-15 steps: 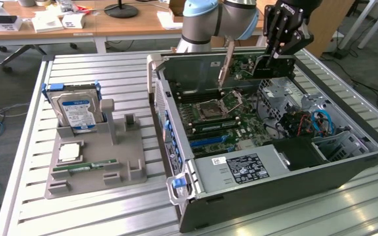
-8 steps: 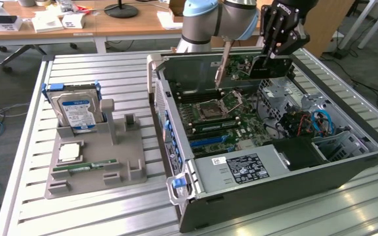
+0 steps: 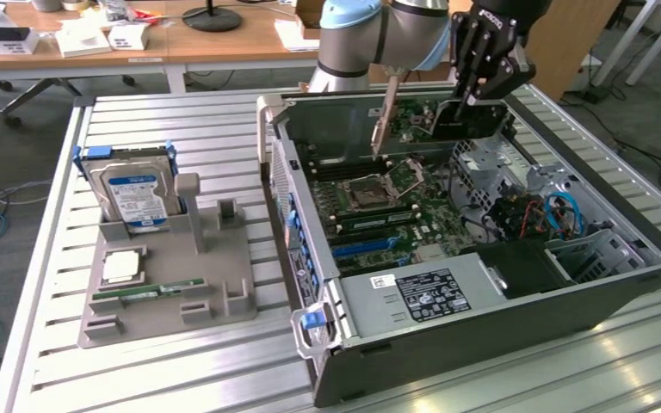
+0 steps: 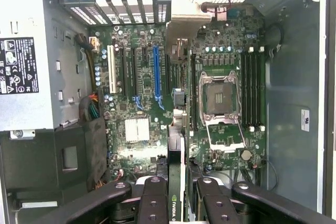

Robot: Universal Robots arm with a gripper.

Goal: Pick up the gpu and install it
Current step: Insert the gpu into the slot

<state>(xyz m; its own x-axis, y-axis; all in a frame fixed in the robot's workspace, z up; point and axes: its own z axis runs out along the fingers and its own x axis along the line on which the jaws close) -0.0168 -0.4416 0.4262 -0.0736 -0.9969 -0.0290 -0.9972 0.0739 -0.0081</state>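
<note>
The gpu [image 3: 468, 122] is gripped edge-on by the hand [image 3: 478, 93] and is held over the motherboard [image 3: 391, 211] of the open computer case [image 3: 606, 297], upper right in the exterior view.

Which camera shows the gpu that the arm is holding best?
The exterior view: the gpu hangs side-on from the gripper over the open case. The wrist view catches its thin edge between the fingers.
</note>
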